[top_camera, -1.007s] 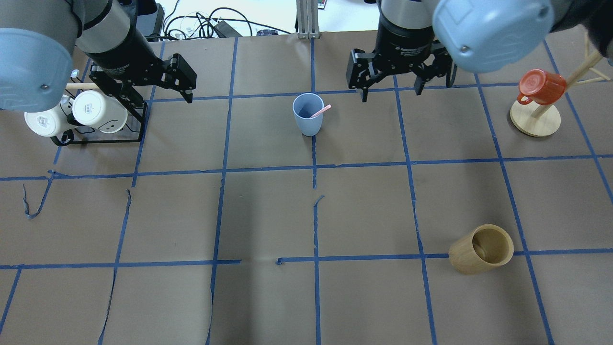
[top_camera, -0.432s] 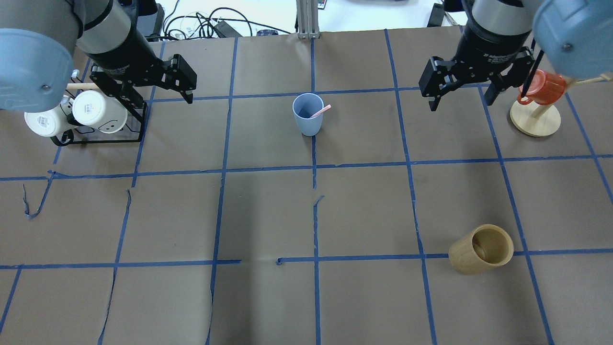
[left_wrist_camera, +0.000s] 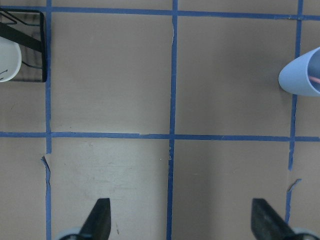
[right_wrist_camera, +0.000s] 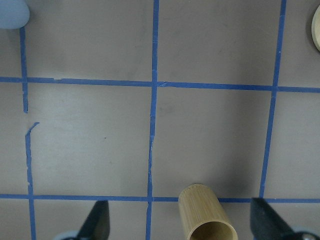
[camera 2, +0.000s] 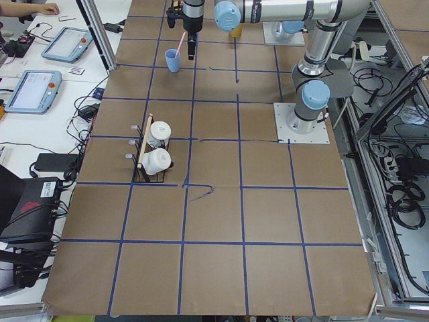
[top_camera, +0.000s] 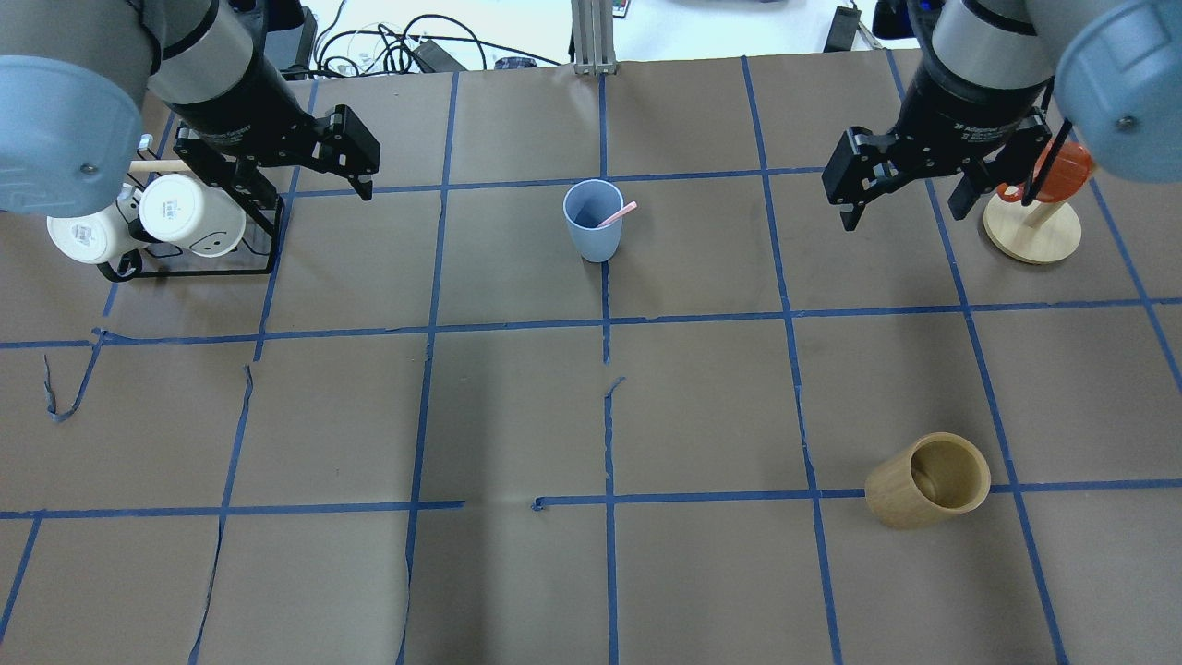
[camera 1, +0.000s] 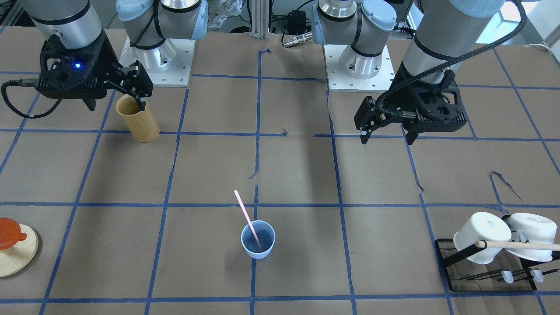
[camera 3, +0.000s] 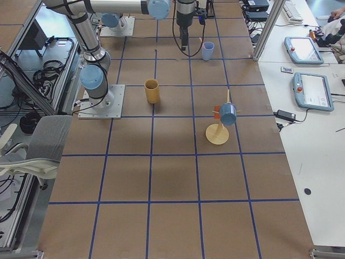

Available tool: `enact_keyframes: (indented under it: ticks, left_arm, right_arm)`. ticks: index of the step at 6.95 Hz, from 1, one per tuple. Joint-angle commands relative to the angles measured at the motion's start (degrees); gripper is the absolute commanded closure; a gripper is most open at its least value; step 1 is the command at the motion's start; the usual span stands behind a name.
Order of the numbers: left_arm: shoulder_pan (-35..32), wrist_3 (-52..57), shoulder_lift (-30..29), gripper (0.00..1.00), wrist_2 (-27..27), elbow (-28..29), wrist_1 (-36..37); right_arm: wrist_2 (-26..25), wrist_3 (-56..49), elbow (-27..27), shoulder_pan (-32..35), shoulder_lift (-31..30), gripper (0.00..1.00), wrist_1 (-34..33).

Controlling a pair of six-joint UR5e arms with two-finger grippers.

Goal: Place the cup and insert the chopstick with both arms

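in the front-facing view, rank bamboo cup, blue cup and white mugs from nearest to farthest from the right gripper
1. bamboo cup, right beside the right gripper, on the robot's right, near its base
2. blue cup, mid-table, towards the operators' side
3. white mugs, on the rack at the robot's far left

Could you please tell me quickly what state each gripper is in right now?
Left gripper: open, holding nothing.
Right gripper: open, holding nothing.
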Motion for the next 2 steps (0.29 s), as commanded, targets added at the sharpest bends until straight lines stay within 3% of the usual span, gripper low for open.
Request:
enact_keyframes:
  ticks: [1,2]
  left_arm:
    - [0.0,0.0,0.0,0.00,0.0,0.0,0.0]
    - [0.0,0.0,0.0,0.00,0.0,0.0,-0.1]
  right_arm:
    - [0.1,0.0,0.1,0.1,-0.2,0.00,0.1]
    - [0.1,0.0,0.1,0.1,-0.2,0.00,0.1]
